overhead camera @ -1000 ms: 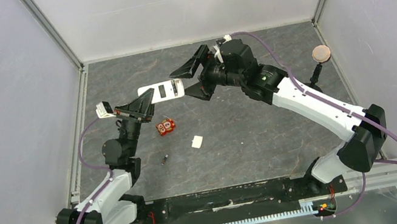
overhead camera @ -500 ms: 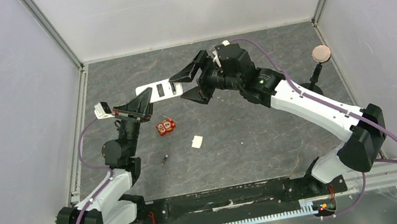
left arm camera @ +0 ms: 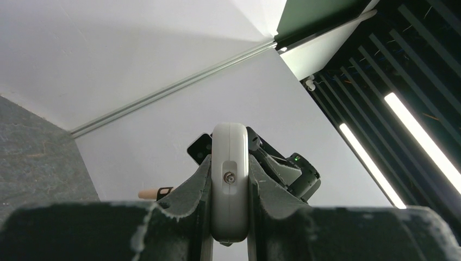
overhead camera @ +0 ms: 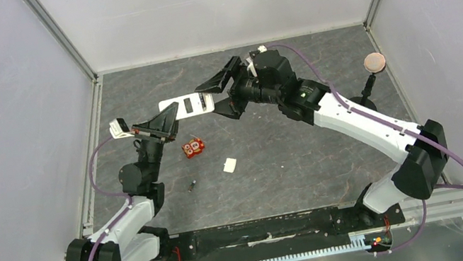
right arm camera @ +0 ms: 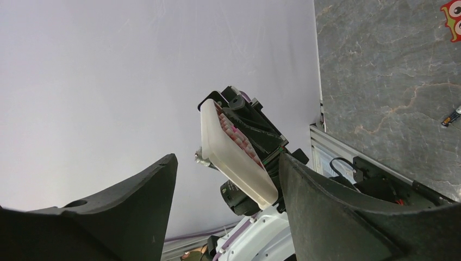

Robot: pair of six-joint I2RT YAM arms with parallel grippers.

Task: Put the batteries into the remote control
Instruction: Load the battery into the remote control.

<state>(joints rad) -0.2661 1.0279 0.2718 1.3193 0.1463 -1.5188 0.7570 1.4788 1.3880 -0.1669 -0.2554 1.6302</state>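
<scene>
The slim white remote control (overhead camera: 187, 105) is held in the air, its plain back with the dark slot facing up. My left gripper (overhead camera: 165, 123) is shut on its left end; in the left wrist view the remote (left arm camera: 230, 185) stands edge-on between the fingers. My right gripper (overhead camera: 220, 96) is open, its jaws spread around the remote's right end. In the right wrist view the remote (right arm camera: 234, 155) sits between the fingers close to the right finger, red buttons showing along its edge. A small battery lies on the table.
On the grey table lie a small red pack (overhead camera: 193, 148), a small loose white square cover piece (overhead camera: 229, 165) and a tiny dark battery (overhead camera: 190, 183). A round brown knob on a stand (overhead camera: 374, 63) is at the far right. Walls close in three sides.
My right gripper has closed slightly; its open jaws still straddle the remote's right end. The left gripper and the remote have stayed almost still.
</scene>
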